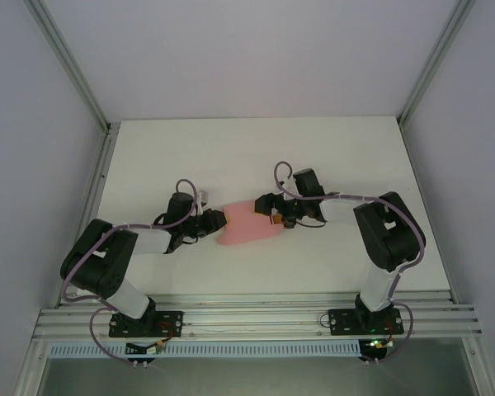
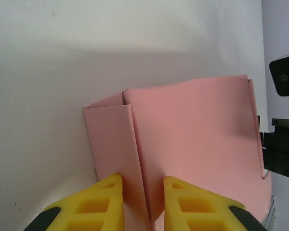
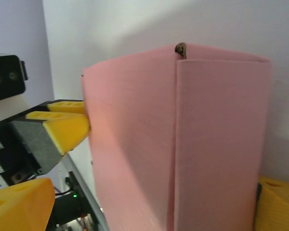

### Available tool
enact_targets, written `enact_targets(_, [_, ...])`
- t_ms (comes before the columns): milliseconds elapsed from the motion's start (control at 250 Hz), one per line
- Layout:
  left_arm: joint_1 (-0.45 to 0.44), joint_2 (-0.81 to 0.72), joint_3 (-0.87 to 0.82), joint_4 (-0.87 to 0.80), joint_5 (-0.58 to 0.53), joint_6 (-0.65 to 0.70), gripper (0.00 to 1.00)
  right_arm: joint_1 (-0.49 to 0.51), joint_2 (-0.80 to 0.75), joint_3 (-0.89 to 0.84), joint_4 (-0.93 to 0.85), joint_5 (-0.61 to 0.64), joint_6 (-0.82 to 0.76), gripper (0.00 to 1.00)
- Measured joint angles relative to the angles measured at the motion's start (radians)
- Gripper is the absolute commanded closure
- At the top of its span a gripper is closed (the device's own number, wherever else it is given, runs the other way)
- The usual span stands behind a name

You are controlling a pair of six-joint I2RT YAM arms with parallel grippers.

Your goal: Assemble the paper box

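A: Where is the paper box (image 1: 246,224) lying for you?

B: I'm seeing it at the middle of the white table (image 1: 190,157), strung between the two arms. Its long axis is running left to right, with the left end slightly nearer. The left gripper (image 1: 215,221) is meeting its left end and the right gripper (image 1: 274,219) its right end, so neither arm is having to reach.

A: What are the fingers doing?

B: On the left wrist camera the yellow fingers (image 2: 94,207) are standing partly apart, straddling the crease where a narrow panel is joining the wide one. Card is filling the gap, and I cannot tell whether they are pinching it. On the right wrist camera the right fingers (image 3: 279,202) are spread wide with the box standing between them. One pad is lying against the box's edge and the other is looking clear of it, so I'm reading that gripper as open and clamping nothing.

A: And the material?

B: Thin matte pink card, with sharp creases, flat panels and a straight seam running the length of one face. The wide panel is bowing a little, so I'm expecting it to buckle under a hard squeeze. I'm judging that the next move is turning on that crease between the left fingers.
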State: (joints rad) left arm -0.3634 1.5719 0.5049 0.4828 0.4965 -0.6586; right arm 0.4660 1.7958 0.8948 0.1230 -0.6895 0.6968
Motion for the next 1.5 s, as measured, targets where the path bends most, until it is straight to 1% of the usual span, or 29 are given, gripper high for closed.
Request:
enact_targets(156, [0.006,0.021,-0.009,0.051,0.021,-0.026,0.78,0.000,0.003,-0.046,0.120,-0.068,0.078,0.18])
enact_targets(212, [0.006,0.024,-0.010,0.064,0.026,-0.031,0.78,-0.001,0.003,-0.057,0.153,-0.088,0.106,0.25])
enact_targets(288, [0.006,0.025,-0.010,0.068,0.026,-0.029,0.74,-0.001,0.002,-0.062,0.179,-0.102,0.121,0.42])
enact_targets(335, [0.006,0.022,-0.010,0.066,0.021,-0.027,0.70,-0.001,0.000,-0.062,0.180,-0.104,0.133,0.45])
enact_targets(347, [0.006,0.021,-0.010,0.066,0.019,-0.026,0.68,-0.001,0.000,-0.062,0.178,-0.104,0.132,0.47])
enact_targets(379, [0.006,0.014,-0.010,0.057,0.014,-0.021,0.63,-0.001,-0.003,-0.061,0.170,-0.102,0.131,0.51])
enact_targets(403, [0.006,0.005,-0.010,0.046,0.008,-0.012,0.56,0.000,-0.006,-0.060,0.159,-0.098,0.130,0.53])
enact_targets(463, [0.006,-0.028,-0.010,-0.001,-0.010,0.023,0.29,0.000,-0.018,-0.051,0.116,-0.084,0.118,0.54])
enact_targets(495, [0.006,-0.055,-0.009,-0.035,-0.021,0.043,0.17,0.000,-0.025,-0.041,0.085,-0.073,0.112,0.55])
enact_targets(507, [0.006,-0.063,-0.008,-0.047,-0.024,0.047,0.13,0.000,-0.028,-0.036,0.072,-0.069,0.111,0.54])
enact_targets(567, [0.005,-0.137,0.007,-0.124,-0.056,0.107,0.01,0.000,-0.047,-0.018,0.020,-0.039,0.104,0.56])
enact_targets(615, [0.000,-0.201,0.027,-0.172,-0.087,0.162,0.00,-0.001,-0.070,-0.010,-0.019,-0.014,0.106,0.56])
enact_targets(683, [-0.032,-0.295,0.067,-0.224,-0.153,0.290,0.00,-0.003,-0.105,0.002,-0.079,0.019,0.131,0.56])
enact_targets(755, [-0.127,-0.372,0.122,-0.267,-0.233,0.476,0.00,-0.013,-0.135,0.024,-0.145,0.035,0.191,0.53])
enact_targets(787, [-0.185,-0.391,0.147,-0.283,-0.266,0.561,0.00,-0.019,-0.144,0.035,-0.171,0.034,0.222,0.55])
enact_targets(847, [-0.286,-0.401,0.198,-0.326,-0.309,0.710,0.00,-0.036,-0.157,0.053,-0.210,0.024,0.288,0.56])
enact_targets(894, [-0.343,-0.395,0.233,-0.376,-0.312,0.811,0.00,-0.051,-0.163,0.058,-0.225,0.006,0.340,0.56])
enact_targets(962, [-0.381,-0.377,0.278,-0.459,-0.321,0.929,0.00,-0.067,-0.168,0.058,-0.243,-0.031,0.417,0.58])
enact_targets(1038, [-0.402,-0.344,0.327,-0.552,-0.340,1.038,0.00,-0.084,-0.168,0.058,-0.269,-0.079,0.488,0.59])
enact_targets(1158, [-0.416,-0.308,0.363,-0.642,-0.360,1.168,0.00,-0.087,-0.170,0.058,-0.299,-0.142,0.578,0.59])
enact_targets(1282, [-0.429,-0.272,0.396,-0.711,-0.372,1.257,0.00,-0.087,-0.183,0.058,-0.305,-0.184,0.656,0.59])
enact_targets(1414, [-0.440,-0.213,0.448,-0.761,-0.408,1.305,0.05,-0.088,-0.205,0.058,-0.299,-0.221,0.724,0.58])
enact_targets(1501, [-0.447,-0.183,0.469,-0.774,-0.441,1.325,0.12,-0.089,-0.214,0.057,-0.277,-0.238,0.766,0.57])
